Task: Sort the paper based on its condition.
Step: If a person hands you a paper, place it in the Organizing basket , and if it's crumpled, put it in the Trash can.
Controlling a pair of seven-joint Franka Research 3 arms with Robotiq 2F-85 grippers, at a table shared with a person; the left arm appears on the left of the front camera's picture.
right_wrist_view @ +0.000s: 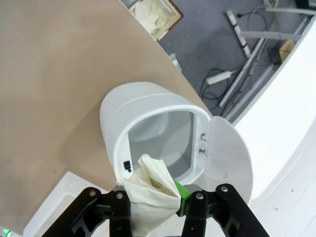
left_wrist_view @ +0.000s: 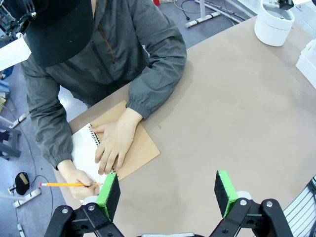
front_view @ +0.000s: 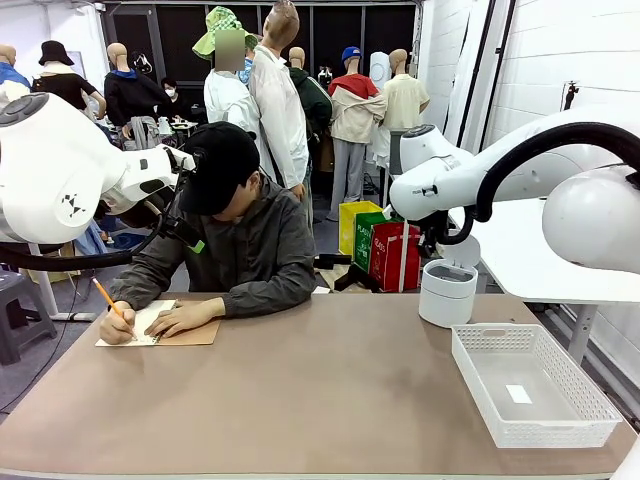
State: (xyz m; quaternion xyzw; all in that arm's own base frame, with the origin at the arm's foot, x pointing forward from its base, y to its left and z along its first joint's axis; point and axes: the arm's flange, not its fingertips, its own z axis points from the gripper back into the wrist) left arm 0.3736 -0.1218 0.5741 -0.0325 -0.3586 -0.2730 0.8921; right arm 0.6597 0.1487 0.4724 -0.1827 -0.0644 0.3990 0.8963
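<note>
Low in the right wrist view, the right gripper [right_wrist_view: 151, 201] is pinched on a crumpled sheet of paper [right_wrist_view: 148, 183]. The paper hangs just over the near rim of the small white bin [right_wrist_view: 123, 111], whose flip lid [right_wrist_view: 228, 158] stands open toward the frame's right. The wad seems to sit over the rim rather than the middle of the mouth (hard to be sure from this angle). Letting go here could leave it caught on the edge or tumbling onto the table, and it might also cling to the green pad.

At the bottom of the left wrist view, the left gripper [left_wrist_view: 167, 190] is spread and empty. It is near the person's writing hand [left_wrist_view: 79, 178], which holds a pencil [left_wrist_view: 69, 184] at the spiral notepad [left_wrist_view: 83, 148]; a descent there could strike the hand.
</note>
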